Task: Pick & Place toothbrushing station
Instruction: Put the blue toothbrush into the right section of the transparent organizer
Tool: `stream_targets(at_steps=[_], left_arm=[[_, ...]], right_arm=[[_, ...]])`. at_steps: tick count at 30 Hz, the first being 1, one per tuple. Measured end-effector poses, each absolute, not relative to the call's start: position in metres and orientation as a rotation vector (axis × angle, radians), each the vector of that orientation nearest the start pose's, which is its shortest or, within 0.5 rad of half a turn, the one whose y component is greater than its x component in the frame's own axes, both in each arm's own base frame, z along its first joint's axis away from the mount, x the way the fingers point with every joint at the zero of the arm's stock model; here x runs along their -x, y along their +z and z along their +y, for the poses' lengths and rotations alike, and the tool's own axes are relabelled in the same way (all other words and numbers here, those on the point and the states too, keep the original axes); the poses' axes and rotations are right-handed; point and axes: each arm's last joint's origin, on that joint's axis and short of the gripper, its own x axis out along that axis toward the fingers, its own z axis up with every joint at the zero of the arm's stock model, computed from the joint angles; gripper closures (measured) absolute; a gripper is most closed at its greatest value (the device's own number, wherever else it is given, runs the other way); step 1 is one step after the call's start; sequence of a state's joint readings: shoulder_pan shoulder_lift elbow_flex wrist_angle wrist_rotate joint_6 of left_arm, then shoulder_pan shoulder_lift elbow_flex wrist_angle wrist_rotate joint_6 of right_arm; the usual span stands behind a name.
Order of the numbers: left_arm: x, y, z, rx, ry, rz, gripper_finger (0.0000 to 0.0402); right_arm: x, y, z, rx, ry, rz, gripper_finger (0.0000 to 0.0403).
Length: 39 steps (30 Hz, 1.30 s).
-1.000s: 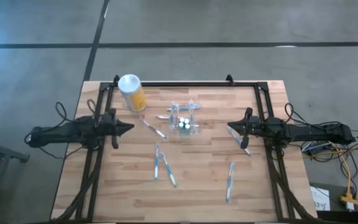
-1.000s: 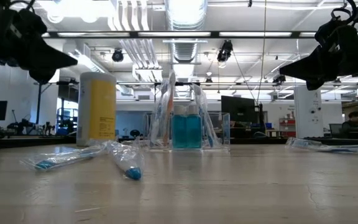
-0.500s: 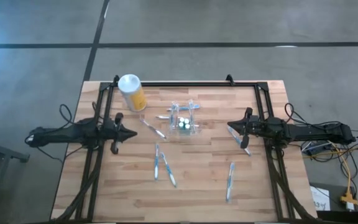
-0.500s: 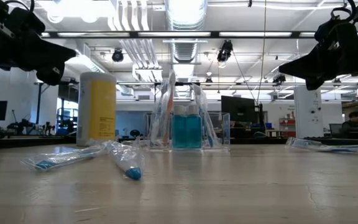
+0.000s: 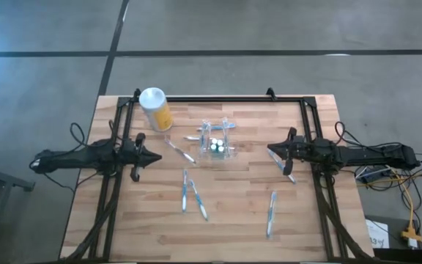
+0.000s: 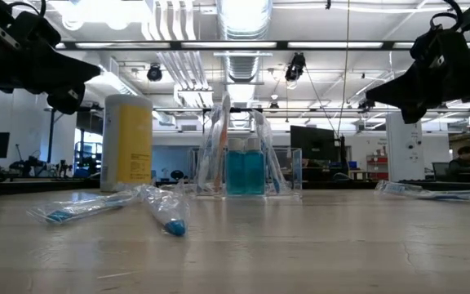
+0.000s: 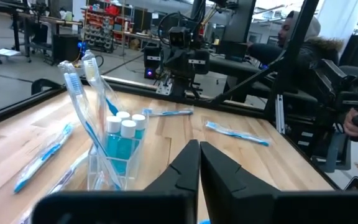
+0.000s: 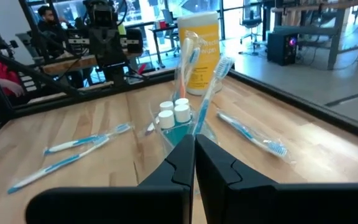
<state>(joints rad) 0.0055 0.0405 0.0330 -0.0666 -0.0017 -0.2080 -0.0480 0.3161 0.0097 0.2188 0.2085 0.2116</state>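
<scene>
Two arms flank the table [image 5: 218, 227], each with its fingers pressed together and holding nothing. The left end effector [image 5: 157, 156] hangs above the wood on the left side, pointing toward the middle; the right end effector [image 5: 269, 150] does the same from the right. Both are well apart from the station [image 5: 217, 142], which stands upright on the table between them, a little nearer the far edge than the middle.

The station is a clear holder with white-capped bottles of blue liquid [image 7: 122, 142] inside and toothbrushes [image 8: 211, 89] leaning out of it. A yellow canister [image 5: 154, 109] with a white lid stands near the far left corner, apart from the station.

Loose wrapped toothbrushes lie flat on the wood: one [image 5: 181, 152] just left of the station, a pair [image 5: 193, 194] nearer the front, one [image 5: 271, 213] at the front right, and one [image 5: 283, 166] under the right end effector.

In the left wrist view a person [image 7: 297, 31] sits beyond the table.
</scene>
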Motion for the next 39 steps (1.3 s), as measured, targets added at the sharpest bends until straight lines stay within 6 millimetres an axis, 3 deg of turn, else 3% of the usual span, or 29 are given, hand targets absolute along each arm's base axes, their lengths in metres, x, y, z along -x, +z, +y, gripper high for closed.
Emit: stream_targets(at_steps=[5,10,18,24,29,33,39], left_arm=[[-0.098,0.165,0.001,0.212,0.016,0.075,0.0387],[-0.098,0.165,0.001,0.207,0.016,0.076,0.0387],[-0.098,0.165,0.001,0.177,0.018,0.076,0.0386],[-0.098,0.165,0.001,0.165,0.017,0.071,0.0389],[-0.098,0.165,0.001,0.143,0.011,0.071,0.0394],[-0.098,0.165,0.001,0.158,0.009,0.07,0.0395],[-0.099,0.168,0.001,0.159,0.007,0.024,0.0389]], right_arm=[[-0.116,0.164,-0.012,-0.235,-0.265,0.049,0.0392],[-0.12,0.19,-0.01,-0.262,-0.252,0.046,0.0392],[-0.129,0.247,-0.007,-0.32,-0.381,0.375,0.0392],[-0.132,0.272,-0.007,-0.423,-0.528,0.731,0.0392],[-0.137,0.275,-0.007,-0.469,-0.622,0.898,0.0392],[-0.148,0.265,-0.004,-0.493,-0.572,0.999,0.0384],[-0.164,0.241,-0.003,-0.584,-0.65,1.131,0.0323]])
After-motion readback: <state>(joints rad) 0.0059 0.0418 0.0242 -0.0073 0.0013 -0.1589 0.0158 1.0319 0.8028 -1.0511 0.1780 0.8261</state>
